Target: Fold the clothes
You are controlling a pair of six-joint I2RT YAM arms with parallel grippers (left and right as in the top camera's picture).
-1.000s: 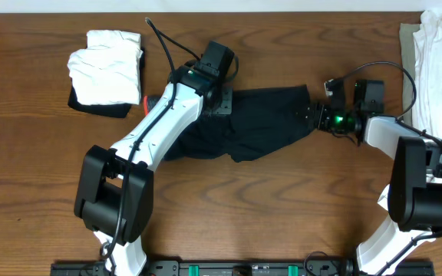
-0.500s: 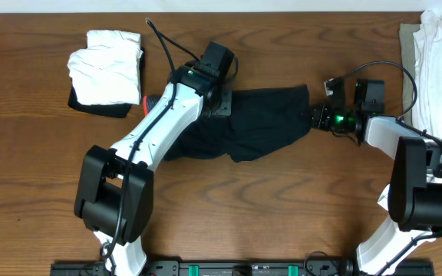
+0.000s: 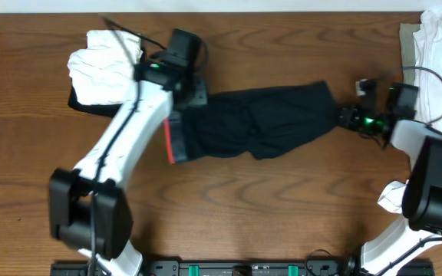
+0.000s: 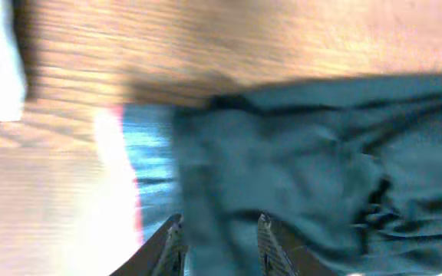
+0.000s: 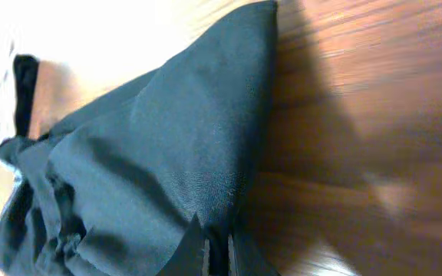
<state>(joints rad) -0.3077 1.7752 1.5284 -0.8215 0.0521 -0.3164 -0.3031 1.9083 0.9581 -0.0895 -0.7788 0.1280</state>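
Between the two sets of fingers, black leggings [image 3: 259,126] lie pulled out long on the table [image 3: 282,215], red-edged waistband [image 3: 173,142] just beside the left gripper [image 4: 221,244], leg end in the right gripper [image 5: 217,251]. Progress approx early: one white garment [image 3: 106,65] sits folded beyond the left fingers, leggings show no fold yet, white/beige pile [image 3: 436,46] waits past the right fingers. The right arm reaches low over the tabletop, the left is raised higher; left fingers are part open above the fabric, right fingers pinch the leg tip tight.

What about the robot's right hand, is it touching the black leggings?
Touching. The right wrist view shows the right hand closed on an edge of the black leggings, with the fabric pinched between its fingers.
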